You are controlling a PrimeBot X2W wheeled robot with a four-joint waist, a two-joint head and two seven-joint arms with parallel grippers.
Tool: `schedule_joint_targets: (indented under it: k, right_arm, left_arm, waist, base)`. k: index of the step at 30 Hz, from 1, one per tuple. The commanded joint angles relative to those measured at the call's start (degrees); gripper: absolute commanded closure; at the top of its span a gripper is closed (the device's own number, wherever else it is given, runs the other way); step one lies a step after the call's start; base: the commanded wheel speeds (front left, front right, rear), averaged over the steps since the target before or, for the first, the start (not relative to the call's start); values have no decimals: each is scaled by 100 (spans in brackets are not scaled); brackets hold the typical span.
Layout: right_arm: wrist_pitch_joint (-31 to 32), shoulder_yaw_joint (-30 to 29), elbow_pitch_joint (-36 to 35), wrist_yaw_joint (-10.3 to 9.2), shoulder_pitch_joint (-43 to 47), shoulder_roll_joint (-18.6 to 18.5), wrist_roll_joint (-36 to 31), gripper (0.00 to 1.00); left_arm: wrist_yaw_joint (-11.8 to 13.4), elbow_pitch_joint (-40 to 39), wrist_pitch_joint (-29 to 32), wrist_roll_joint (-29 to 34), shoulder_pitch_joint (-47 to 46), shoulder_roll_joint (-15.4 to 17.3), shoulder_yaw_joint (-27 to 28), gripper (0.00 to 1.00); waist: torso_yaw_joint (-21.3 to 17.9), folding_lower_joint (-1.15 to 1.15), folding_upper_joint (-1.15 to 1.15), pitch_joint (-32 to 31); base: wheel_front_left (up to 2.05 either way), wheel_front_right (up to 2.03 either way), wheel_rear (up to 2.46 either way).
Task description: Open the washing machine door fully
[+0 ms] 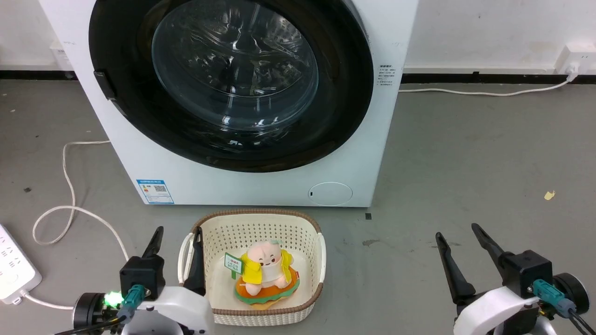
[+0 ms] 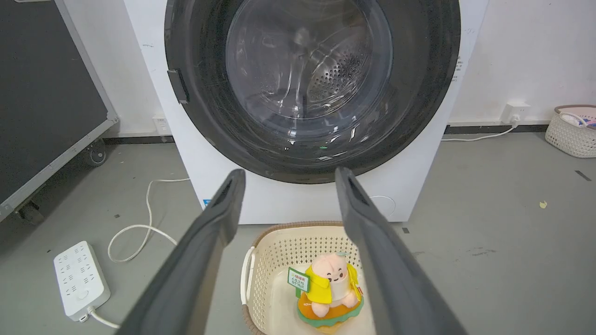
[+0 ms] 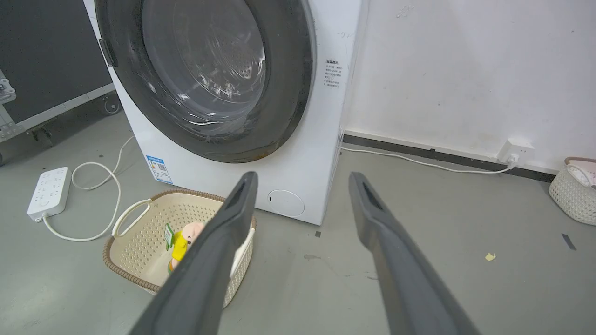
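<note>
The washing machine (image 1: 260, 186) is a white front-loader standing straight ahead on the floor. Its round glossy black washing machine door (image 1: 235, 70) lies flat against the front, shut, with a small black tab (image 1: 103, 83) on its left rim. The left wrist view looks at the door (image 2: 307, 70) head-on, the right wrist view sees the door (image 3: 205, 70) from the right. My left gripper (image 1: 179, 230) hovers low at the left, open and empty, well short of the machine. My right gripper (image 1: 457, 230) is low at the right, also open and empty. Between the fingers of my left gripper (image 2: 289, 172) and my right gripper (image 3: 303, 176) nothing is held.
A cream basket (image 1: 316, 232) holding a plush toy (image 1: 267, 272) sits on the floor just in front of the machine, beside my left gripper. A white power strip (image 1: 14, 270) and its cable (image 1: 70, 186) lie at the left. A black wheeled case (image 2: 46, 93) stands further left, another basket (image 2: 572, 130) far right.
</note>
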Motion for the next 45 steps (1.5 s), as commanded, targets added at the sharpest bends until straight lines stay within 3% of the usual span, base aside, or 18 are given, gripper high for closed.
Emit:
schedule_joint_targets:
  k: [1, 17, 34, 35, 36, 37, 45]
  right_arm:
    - [-59, -21, 18, 0, 1, 0, 46, 0]
    - [-248, -40, -50, 1, -193, -132, 275, 0]
    - [-177, -116, -64, 1, -1163, -479, 1123, 0]
    - [-161, -128, -57, 1, -1235, -492, 1188, 51]
    - [-146, -143, -52, 1, -1307, -504, 1252, 70]
    - [-133, -158, -48, 2, -1380, -515, 1316, 100]
    - [17, -302, 77, 2, -1995, -543, 1863, 100]
  left_arm:
    - [25, 14, -60, -19, -3, 0, -22, 0]
    - [132, -49, -252, -114, -107, 0, -171, 0]
    - [309, -164, -455, -239, -374, 1, -398, 0]
    - [323, -170, -467, -249, -392, 1, -413, 0]
    - [336, -177, -479, -259, -409, 1, -430, 0]
    - [350, -184, -491, -270, -425, 1, -447, 0]
    - [447, -224, -587, -344, -544, 1, -567, 0]
  waist:
    - [1, 0, 0, 3]
    - [78, 0, 0, 233]
    - [317, 0, 0, 724]
    - [334, 0, 0, 755]
    - [353, 0, 0, 787]
    - [372, 0, 0, 818]
    - [506, 0, 0, 1044]
  base:
    - [0, 0, 0]
    - [0, 0, 0]
    - [0, 0, 0]
    - [0, 0, 0]
    - [0, 0, 0]
    - [0, 0, 0]
    - [0, 0, 0]
